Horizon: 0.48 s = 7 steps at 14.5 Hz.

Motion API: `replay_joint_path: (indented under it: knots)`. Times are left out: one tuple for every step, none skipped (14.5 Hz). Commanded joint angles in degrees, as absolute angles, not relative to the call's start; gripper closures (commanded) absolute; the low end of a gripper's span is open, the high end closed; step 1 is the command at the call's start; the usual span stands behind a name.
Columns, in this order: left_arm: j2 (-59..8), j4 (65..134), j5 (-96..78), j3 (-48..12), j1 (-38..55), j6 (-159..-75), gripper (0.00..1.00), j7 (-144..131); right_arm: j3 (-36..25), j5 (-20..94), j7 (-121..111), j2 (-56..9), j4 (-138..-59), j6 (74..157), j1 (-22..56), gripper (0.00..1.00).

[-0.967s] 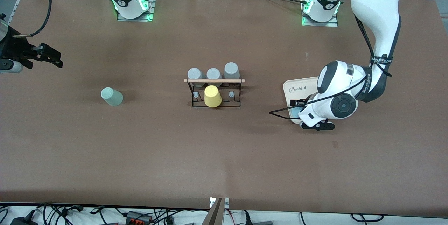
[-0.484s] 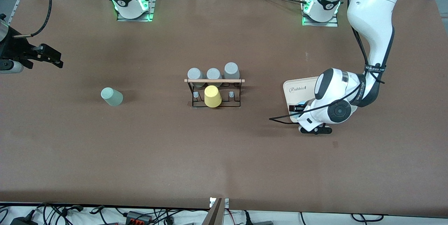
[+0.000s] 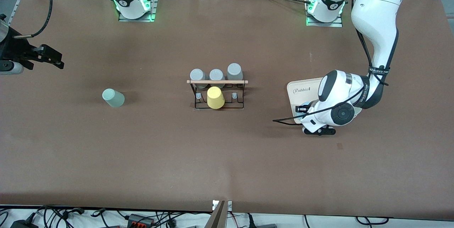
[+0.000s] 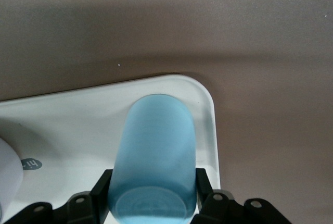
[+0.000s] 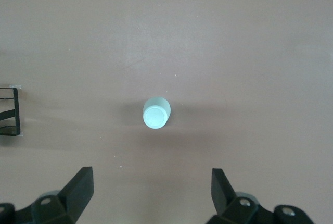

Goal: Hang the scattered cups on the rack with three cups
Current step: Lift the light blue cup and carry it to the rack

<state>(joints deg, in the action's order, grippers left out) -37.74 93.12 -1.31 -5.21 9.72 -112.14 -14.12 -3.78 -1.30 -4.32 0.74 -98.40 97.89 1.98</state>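
While our right hand point(image 5: 151, 193) waits spread wide, our left hand point(image 4: 152, 198) clamps the light blue cup point(image 4: 154, 159) on the tray point(image 4: 67, 130).

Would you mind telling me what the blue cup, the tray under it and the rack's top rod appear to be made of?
Blue cup: probably matte plastic or silicone; even colour, soft sheen, no glaze.
Tray: smooth off-white plastic or melamine, judging by its rounded moulded rim; printed lettering shows in the front view.
Rod: light wood, pale tan, on a thin black wire rack.
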Motion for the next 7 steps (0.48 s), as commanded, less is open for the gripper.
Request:
replay_joint_path:
  knots:
    - [-37.0,93.52,-1.49,-4.92,9.76,-111.27,0.72,-12.74,-3.69,-1.14,-3.43,0.88,-98.0,97.47,1.93,0.0]
    - [-36.74,93.34,-1.49,-4.92,9.76,-111.27,0.75,-12.57,-3.78,-1.14,-3.43,0.88,-98.0,97.47,1.93,0.0]
    - [-36.48,92.9,-1.58,-5.01,9.84,-111.01,0.8,-11.96,-3.78,-1.14,-3.43,0.88,-98.0,97.47,1.93,0.0]
    - [-35.95,92.38,-1.58,-5.18,9.84,-110.31,0.84,-11.52,-3.78,-1.14,-3.43,0.88,-98.0,97.47,1.93,0.0]
    - [-35.6,90.89,-1.58,-5.53,9.84,-109.87,0.87,-11.77,-3.69,-1.14,-3.43,0.88,-98.0,97.38,1.93,0.0]
    - [-35.33,89.23,-1.5,-5.71,9.93,-108.04,0.91,-11.43,-3.78,-1.14,-3.43,0.97,-98.0,97.3,1.93,0.0]
    - [-34.72,86.86,-1.58,-5.8,10.37,-105.15,0.93,-9.25,-3.78,-1.14,-3.43,0.97,-98.0,97.21,1.93,0.0]
